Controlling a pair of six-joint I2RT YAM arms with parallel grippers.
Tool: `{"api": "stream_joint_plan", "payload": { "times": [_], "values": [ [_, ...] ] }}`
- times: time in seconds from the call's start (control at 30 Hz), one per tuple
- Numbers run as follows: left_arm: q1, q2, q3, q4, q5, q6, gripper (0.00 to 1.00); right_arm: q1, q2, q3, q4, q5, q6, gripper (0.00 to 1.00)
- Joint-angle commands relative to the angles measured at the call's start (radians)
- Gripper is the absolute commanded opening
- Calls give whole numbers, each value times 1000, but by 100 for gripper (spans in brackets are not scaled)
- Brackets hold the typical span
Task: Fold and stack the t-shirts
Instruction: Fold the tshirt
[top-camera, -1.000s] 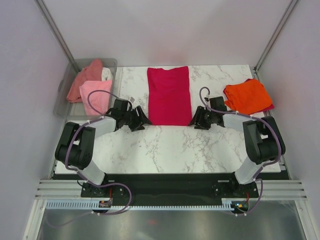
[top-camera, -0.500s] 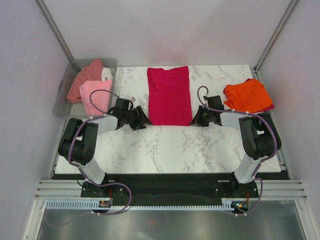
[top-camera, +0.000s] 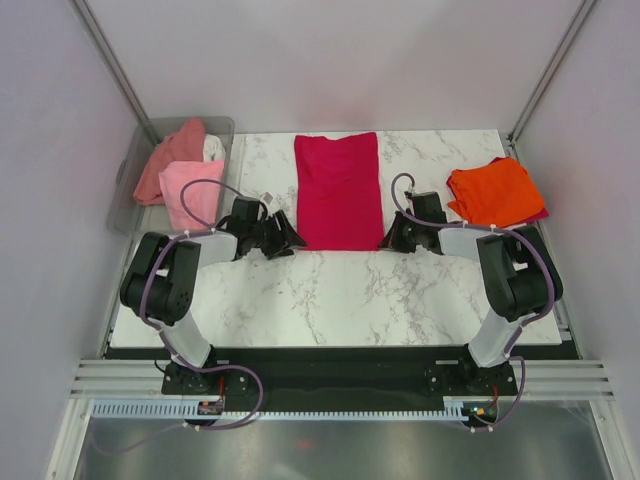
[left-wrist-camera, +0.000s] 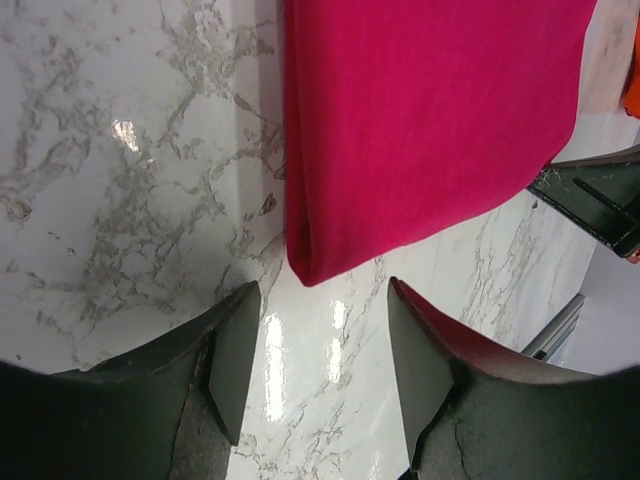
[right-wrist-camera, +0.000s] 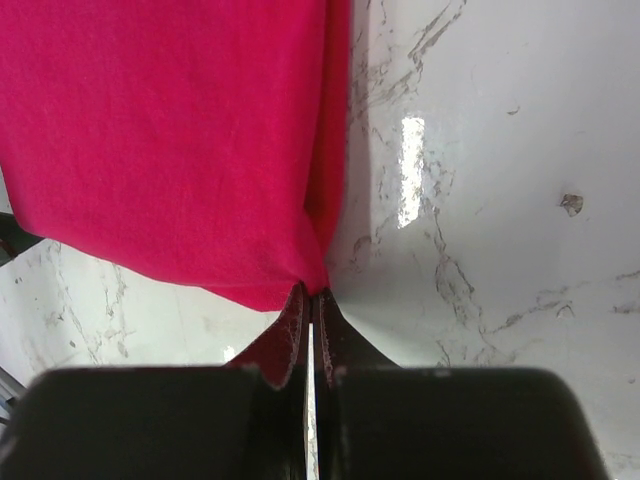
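A crimson t-shirt (top-camera: 338, 190), folded into a long strip, lies flat in the middle of the marble table. Its near left corner (left-wrist-camera: 320, 255) points into the gap of my left gripper (left-wrist-camera: 322, 292), which stands open just short of it, low over the table (top-camera: 288, 240). My right gripper (right-wrist-camera: 312, 293) is shut, its tips pinching the near right corner of the crimson t-shirt (right-wrist-camera: 170, 130), where the fabric puckers; from above it sits at that corner (top-camera: 386, 240). An orange t-shirt (top-camera: 495, 190) lies folded at the right edge of the table.
A clear grey plastic bin (top-camera: 124, 190) stands on the table's far left corner and holds a light pink t-shirt (top-camera: 190, 185), a salmon one (top-camera: 172, 150) and a white one (top-camera: 213, 148). Bare marble (top-camera: 340, 300) stretches between the shirt and the arm bases.
My right gripper has shut on the crimson shirt's near right corner after moving in to it. The left gripper has edged closer to the near left corner and stays open.
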Motion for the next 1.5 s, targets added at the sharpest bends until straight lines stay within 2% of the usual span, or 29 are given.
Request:
{"api": "stream_joint_plan", "payload": {
  "times": [0.0,0.17,0.37,0.4,0.47,0.5,0.53,0.73,0.93,1.03,1.17,1.47],
  "values": [
    [-13,35,19,36,1,36,61,3,-11,-21,18,54,-29,0],
    [-19,76,37,42,4,22,57,6,-20,-24,22,51,-29,0],
    [-27,107,50,33,-4,20,41,4,-22,-28,27,45,-29,0],
    [-29,109,51,31,-7,22,31,4,-23,-30,28,43,-27,0],
    [-30,107,51,31,-4,26,19,3,-25,-30,31,39,-27,0],
    [-32,107,51,33,3,28,7,4,-26,-30,31,34,-26,0],
    [-32,104,50,39,13,33,2,6,-28,-31,31,33,-24,0],
    [-38,15,4,7,33,30,2,7,-95,-39,-19,7,-18,0],
    [-71,-152,-107,-53,27,8,2,10,-261,-143,-94,-27,-15,0],
    [-101,-271,-185,-74,32,-7,2,15,-363,-223,-108,-56,-3,0],
    [-159,-433,-272,-128,29,-35,2,46,-550,-299,-215,-58,-6,0],
    [-257,-788,-406,-263,51,-134,2,75,-948,-352,-461,-52,23,0]
  ]
}}
